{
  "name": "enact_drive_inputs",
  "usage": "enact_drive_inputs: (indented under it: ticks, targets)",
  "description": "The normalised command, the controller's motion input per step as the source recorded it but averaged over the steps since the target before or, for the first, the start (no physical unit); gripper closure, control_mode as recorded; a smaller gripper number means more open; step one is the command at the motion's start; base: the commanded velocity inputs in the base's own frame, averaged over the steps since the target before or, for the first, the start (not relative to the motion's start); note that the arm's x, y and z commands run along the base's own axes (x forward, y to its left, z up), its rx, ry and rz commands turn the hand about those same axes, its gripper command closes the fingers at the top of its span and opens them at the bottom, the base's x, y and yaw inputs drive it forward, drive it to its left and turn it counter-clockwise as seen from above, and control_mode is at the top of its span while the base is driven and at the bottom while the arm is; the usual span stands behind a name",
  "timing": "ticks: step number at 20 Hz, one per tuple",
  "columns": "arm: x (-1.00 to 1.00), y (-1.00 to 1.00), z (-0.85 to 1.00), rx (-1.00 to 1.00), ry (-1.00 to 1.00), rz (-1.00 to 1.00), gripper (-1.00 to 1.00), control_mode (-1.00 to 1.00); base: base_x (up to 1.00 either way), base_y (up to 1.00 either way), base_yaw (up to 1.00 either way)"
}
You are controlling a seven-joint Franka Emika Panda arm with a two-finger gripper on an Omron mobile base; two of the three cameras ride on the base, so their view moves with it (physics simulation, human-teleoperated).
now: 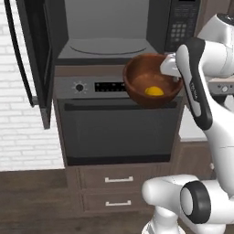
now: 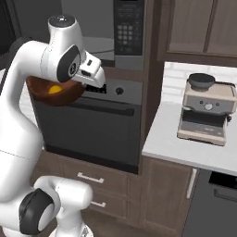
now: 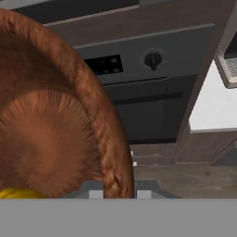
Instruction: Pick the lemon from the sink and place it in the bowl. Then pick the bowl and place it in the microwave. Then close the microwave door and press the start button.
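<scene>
The reddish-brown bowl hangs in the air in front of the oven's control strip, just below the microwave cavity. The yellow lemon lies inside it. My gripper is shut on the bowl's right rim. In the right base view the bowl and lemon show behind my arm. In the hand view the bowl is seen close up, with the lemon at the bottom edge. The microwave door stands swung open to the left. The keypad sits on the right. The sink is out of view.
The oven with its knob and bar handle stands under the microwave, with two drawers below. A coffee machine stands on the white counter to the right. A white brick wall is at the left.
</scene>
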Motion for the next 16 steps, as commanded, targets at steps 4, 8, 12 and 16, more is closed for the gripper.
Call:
enact_drive_inputs:
  ticks: [4, 8, 12, 16]
  targets:
    - [0.00, 0.00, 0.00, 0.00, 0.00, 0.00, 1.00, 1.00, 0.11, 0.03, -0.05]
    - [0.00, 0.00, 0.00, 0.00, 0.00, 0.00, 1.00, 1.00, -0.01, 0.21, -0.11]
    - [0.00, 0.00, 0.00, 0.00, 0.00, 0.00, 1.00, 1.00, 0.14, 0.29, -0.18]
    - [0.00, 0.00, 0.00, 0.00, 0.00, 0.00, 1.00, 1.00, 0.12, 0.57, -0.18]
